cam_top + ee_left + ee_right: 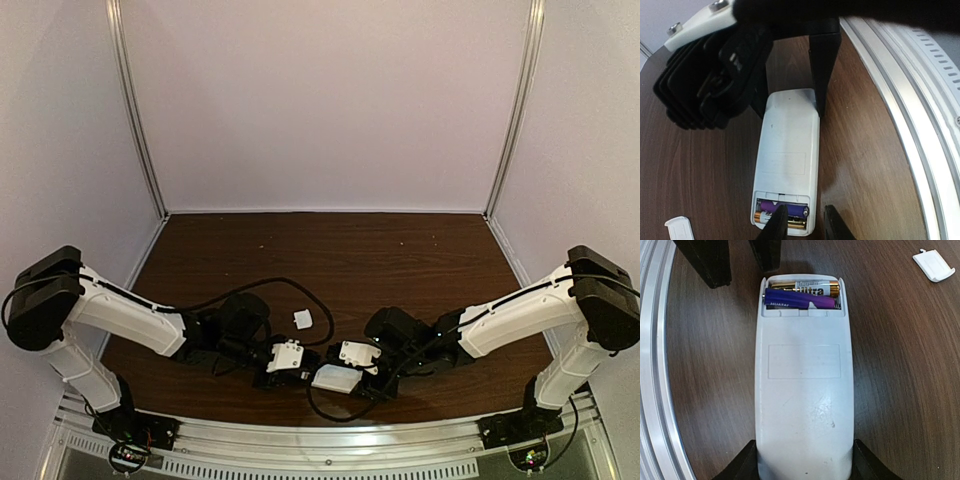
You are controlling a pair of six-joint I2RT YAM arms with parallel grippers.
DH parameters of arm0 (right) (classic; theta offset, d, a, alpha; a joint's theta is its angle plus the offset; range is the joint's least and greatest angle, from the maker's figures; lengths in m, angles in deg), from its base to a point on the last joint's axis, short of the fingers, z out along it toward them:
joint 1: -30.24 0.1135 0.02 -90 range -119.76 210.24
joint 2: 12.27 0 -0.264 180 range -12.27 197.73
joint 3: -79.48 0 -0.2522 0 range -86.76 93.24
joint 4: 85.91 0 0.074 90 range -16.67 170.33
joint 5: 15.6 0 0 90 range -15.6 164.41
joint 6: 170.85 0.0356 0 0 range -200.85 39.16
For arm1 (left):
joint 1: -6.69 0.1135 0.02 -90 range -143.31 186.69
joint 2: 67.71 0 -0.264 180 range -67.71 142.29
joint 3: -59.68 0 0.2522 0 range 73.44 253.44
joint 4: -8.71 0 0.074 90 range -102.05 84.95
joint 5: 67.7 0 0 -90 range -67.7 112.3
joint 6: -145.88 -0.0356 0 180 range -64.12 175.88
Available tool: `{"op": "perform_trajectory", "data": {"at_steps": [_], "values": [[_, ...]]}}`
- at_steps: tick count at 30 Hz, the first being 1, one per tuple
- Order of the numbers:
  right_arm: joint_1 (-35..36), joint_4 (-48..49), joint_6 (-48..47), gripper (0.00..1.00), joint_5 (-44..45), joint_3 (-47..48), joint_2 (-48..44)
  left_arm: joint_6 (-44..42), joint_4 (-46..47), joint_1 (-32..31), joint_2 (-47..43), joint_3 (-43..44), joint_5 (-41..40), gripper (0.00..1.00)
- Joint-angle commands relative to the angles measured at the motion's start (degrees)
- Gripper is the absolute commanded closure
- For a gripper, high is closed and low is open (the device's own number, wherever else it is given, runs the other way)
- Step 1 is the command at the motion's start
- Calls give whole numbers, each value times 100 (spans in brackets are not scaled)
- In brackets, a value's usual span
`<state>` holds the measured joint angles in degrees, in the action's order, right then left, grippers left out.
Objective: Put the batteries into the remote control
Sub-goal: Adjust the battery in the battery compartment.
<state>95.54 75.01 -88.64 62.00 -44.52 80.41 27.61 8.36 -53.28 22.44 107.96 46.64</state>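
The white remote control (804, 390) lies back up on the brown table, its battery bay open at one end. The gold-brown battery (810, 287) and the dark purple battery (800, 300) lie side by side in the bay. My right gripper (805, 465) is shut on the remote's closed end, a finger on each long side. My left gripper (805, 225) is open at the bay end. One of its fingers (779, 222) rests over the batteries (771, 206); the other stands just off the remote's edge. In the top view the remote (337, 378) lies between both grippers.
The small white battery cover (935, 265) lies loose on the table beyond the bay end; it also shows in the top view (303, 319) and the left wrist view (680, 227). The metal rail (905, 125) along the table's near edge runs close beside the remote.
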Motion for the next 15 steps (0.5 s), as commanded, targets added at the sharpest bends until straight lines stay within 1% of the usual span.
{"op": "perform_trajectory", "data": {"at_steps": [1,7,15], "values": [[64,-96,-77,92,3,-40,-11,-142,1,-23,174,150,69,73],[83,-95,-90,93,1,-40,2,-188,121,-21,278,135,68,74],[94,-84,-91,93,1,-40,13,-214,177,-20,420,175,45,81]]}}
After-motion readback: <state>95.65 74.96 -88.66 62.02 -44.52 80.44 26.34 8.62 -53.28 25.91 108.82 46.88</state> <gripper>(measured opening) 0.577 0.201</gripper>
